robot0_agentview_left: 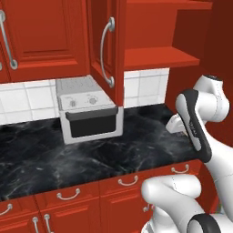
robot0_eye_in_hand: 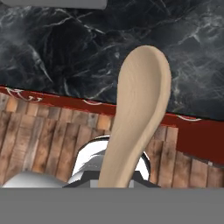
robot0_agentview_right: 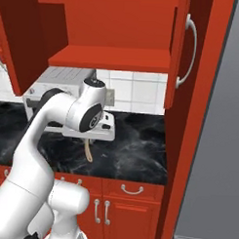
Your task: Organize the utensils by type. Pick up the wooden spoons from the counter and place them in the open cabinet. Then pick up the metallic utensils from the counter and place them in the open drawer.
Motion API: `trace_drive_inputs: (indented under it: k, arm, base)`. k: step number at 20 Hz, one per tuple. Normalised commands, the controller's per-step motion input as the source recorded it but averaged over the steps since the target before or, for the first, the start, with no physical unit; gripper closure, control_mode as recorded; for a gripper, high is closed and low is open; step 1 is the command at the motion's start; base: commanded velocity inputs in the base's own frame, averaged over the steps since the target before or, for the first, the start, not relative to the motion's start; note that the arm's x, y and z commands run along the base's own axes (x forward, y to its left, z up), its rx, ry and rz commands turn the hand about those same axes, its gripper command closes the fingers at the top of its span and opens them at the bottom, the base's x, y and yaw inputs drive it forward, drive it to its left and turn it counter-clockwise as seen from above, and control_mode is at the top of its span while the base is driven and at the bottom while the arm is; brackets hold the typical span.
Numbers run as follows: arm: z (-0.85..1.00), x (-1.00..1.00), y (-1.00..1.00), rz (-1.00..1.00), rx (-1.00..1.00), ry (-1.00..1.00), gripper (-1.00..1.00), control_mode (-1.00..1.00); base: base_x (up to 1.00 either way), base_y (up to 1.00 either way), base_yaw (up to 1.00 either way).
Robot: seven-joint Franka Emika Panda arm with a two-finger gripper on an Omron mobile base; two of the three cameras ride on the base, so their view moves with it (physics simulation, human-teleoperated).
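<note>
My gripper is shut on the handle of one of the wooden spoons, a light-tan one. The spoon hangs bowl-down from the hand, above the front part of the glossy black counter. In the hand view its pale bowl lies over the counter edge and the red cabinet fronts below. The open cabinet's red shelf is above and behind the hand; it also shows at the upper right of the left base view. The metallic utensils and the open drawer are out of view.
A white toaster oven stands at the back of the counter, left of the arm. An open red cabinet door hangs over it. A tall red side panel bounds the counter on the right. A wood floor lies below.
</note>
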Motion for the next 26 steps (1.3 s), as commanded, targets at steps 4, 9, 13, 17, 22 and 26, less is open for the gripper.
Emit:
trace_drive_inputs:
  k: [4,9,13,17,22,26]
  arm:
    - [0.0,0.0,0.0,0.0,0.0,0.0,1.0,1.0]
    - [0.0,0.0,0.0,0.0,0.0,0.0,1.0,1.0]
    - [0.0,0.0,0.0,0.0,0.0,0.0,1.0,1.0]
    - [0.0,0.0,0.0,0.0,0.0,0.0,1.0,1.0]
    - [0.0,0.0,0.0,0.0,0.0,0.0,1.0,1.0]
    - [0.07,0.0,-0.03,0.07,0.0,-0.03,1.0,-1.0]
  base:
    - [0.4,-0.06,0.02]
    - [0.18,-0.01,0.0]
    - [0.0,0.0,0.0]
    - [0.0,0.0,0.0]
    - [0.0,-0.01,0.0]
    - [0.0,-0.04,0.01]
